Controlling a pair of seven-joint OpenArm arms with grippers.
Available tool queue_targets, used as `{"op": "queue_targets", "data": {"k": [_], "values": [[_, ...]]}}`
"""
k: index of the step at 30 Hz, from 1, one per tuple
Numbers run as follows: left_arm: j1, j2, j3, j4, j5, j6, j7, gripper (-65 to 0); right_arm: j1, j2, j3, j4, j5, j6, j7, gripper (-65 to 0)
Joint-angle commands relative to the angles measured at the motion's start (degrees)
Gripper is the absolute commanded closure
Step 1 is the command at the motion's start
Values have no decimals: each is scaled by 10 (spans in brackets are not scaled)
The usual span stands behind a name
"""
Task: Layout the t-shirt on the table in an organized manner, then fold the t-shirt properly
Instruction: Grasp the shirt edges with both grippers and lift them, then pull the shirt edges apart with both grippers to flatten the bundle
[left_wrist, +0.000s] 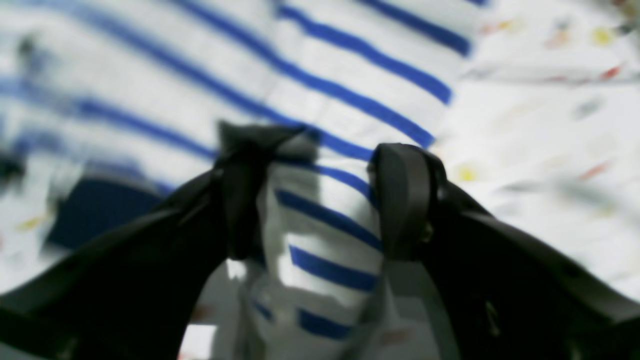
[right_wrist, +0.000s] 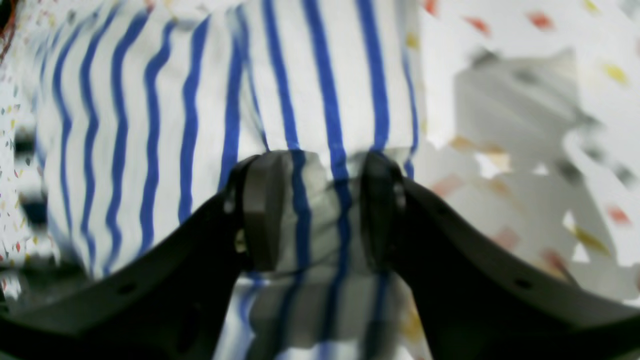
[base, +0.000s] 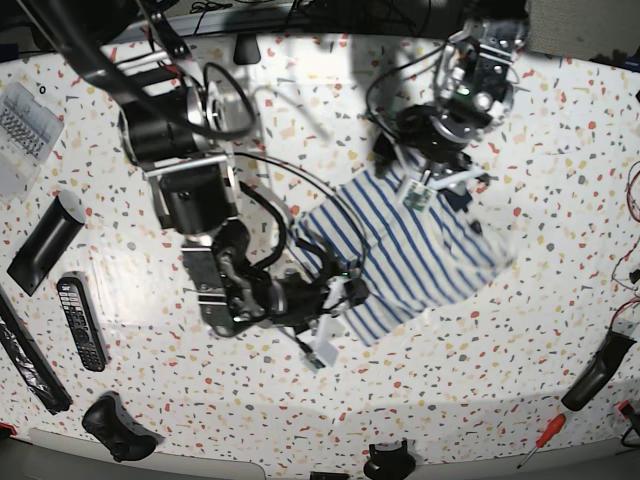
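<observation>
The white, blue-striped t-shirt (base: 415, 255) hangs as a broad sheet between both grippers over the speckled table (base: 570, 190). My left gripper (base: 428, 188) pinches its far upper end. In the left wrist view the black fingers (left_wrist: 406, 200) of that gripper (left_wrist: 322, 200) are shut on a fold of striped cloth (left_wrist: 330, 230). My right gripper (base: 345, 292) holds the near left edge. In the right wrist view this gripper (right_wrist: 320, 210) clamps a striped fold, and the rest of the t-shirt (right_wrist: 150, 125) spreads away beyond it. The table (right_wrist: 525, 115) shows to the right.
At the left of the table lie a remote control (base: 80, 322), a black bar (base: 45, 245) and a clear plastic box (base: 25, 125). A red-handled screwdriver (base: 540, 438) and a black tool (base: 598, 372) sit at the front right. Cables run along the back edge.
</observation>
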Motion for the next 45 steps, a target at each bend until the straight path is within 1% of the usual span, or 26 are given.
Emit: {"op": "queue_targets", "data": {"k": [1, 3, 5, 9, 12, 14, 18, 21, 24, 28, 30, 33, 35, 38, 41, 45], "values": [[-7, -20, -4, 4, 13, 14, 17, -340, 10, 10, 1, 20, 6, 3, -8, -261], [-21, -53, -4, 4, 11, 14, 14, -340, -10, 28, 1, 52, 26, 3, -24, -261], [-36, -80, -4, 4, 11, 16, 13, -340, -38, 38, 1, 90, 47, 3, -43, -261], [-75, -116, -4, 3, 0, 26, 13, -340, -115, 45, 1, 184, 79, 3, -87, -261], [-101, -127, -4, 3, -22, 27, 14, -340, -184, 45, 1, 264, 103, 3, -112, -261], [-114, -127, -4, 3, -21, 27, 13, -340, -235, 45, 1, 323, 114, 3, -123, -261], [-129, -127, -4, -2, -23, 27, 14, -340, -335, 45, 1, 444, 115, 3, -129, -261], [-128, -127, -4, -2, -24, 27, 21, -340, -384, 45, 2, 519, 115, 3, -126, -261], [-128, -127, -4, -2, -23, 27, 53, -340, -392, 45, 12, 559, 115, 3, -127, -261], [-128, -127, -4, -2, -23, 27, 89, -340, -389, 45, 39, 579, 115, -1, -128, -261], [-127, -127, -4, -2, -23, 27, 92, -340, -389, 45, 57, 582, 115, -2, -129, -261], [-125, -127, -4, -2, -23, 27, 95, -340, -389, 44, 94, 583, 111, -18, -137, -261], [-125, -127, -4, -2, -23, 27, 96, -340, -389, 45, 123, 583, 111, -20, -147, -261], [-125, -127, -4, -2, -23, 27, 104, -340, -387, 45, 161, 584, 115, -19, -146, -261], [-125, -127, -4, 1, -23, 27, 106, -340, -379, 44, 179, 596, 138, -16, -142, -261], [-127, -127, -4, 25, -23, 27, 101, -340, -354, 45, 169, 615, 190, -15, -132, -261]]}}
